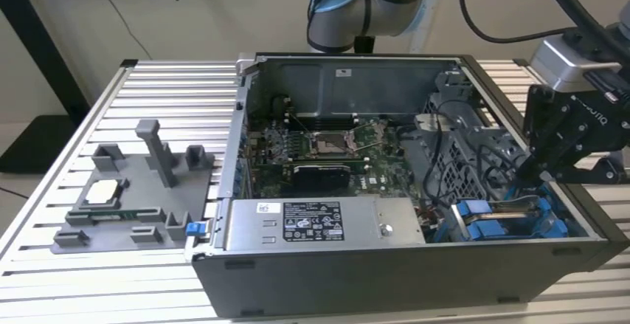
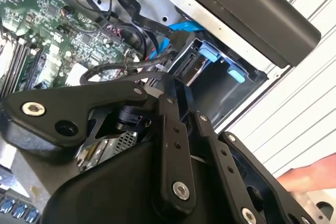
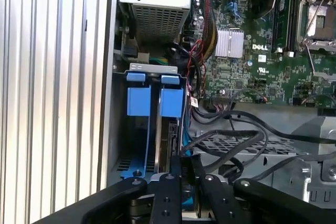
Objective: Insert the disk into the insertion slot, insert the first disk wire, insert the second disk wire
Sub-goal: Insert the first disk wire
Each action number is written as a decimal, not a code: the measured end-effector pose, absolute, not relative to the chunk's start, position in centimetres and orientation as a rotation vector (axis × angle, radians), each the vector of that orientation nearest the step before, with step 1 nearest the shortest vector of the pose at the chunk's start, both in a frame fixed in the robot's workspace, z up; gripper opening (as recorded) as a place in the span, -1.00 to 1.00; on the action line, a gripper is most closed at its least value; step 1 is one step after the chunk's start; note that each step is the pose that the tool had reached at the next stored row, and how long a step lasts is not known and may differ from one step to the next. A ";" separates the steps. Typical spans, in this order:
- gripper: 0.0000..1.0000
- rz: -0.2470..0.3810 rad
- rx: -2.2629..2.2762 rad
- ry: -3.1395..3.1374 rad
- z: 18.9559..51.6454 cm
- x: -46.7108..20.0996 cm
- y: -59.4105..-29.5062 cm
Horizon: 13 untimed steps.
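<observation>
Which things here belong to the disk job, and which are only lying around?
Job: gripper, disk in its blue carrier, insertion slot.
Lying about: power supply, motherboard, grey fixture beside the case, hand.

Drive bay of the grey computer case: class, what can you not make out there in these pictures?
First wrist view: the silver disk in its blue plastic carrier shows edge-on; its label is hidden by the grey drive-bay cage.
First wrist view: the black gripper covers the black wires' near ends.
Second wrist view: a person's hand, cut off by the picture's edge.
</observation>
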<state>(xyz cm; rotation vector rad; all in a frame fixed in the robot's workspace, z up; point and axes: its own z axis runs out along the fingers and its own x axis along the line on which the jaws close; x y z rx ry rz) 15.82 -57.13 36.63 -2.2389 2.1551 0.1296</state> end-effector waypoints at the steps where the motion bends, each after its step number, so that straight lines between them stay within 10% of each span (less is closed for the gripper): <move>1: -1.00 0.130 -2.239 2.155 36.5 15.9 -57.1; 13: -1.00 0.132 -2.234 2.162 35.5 16.4 -57.4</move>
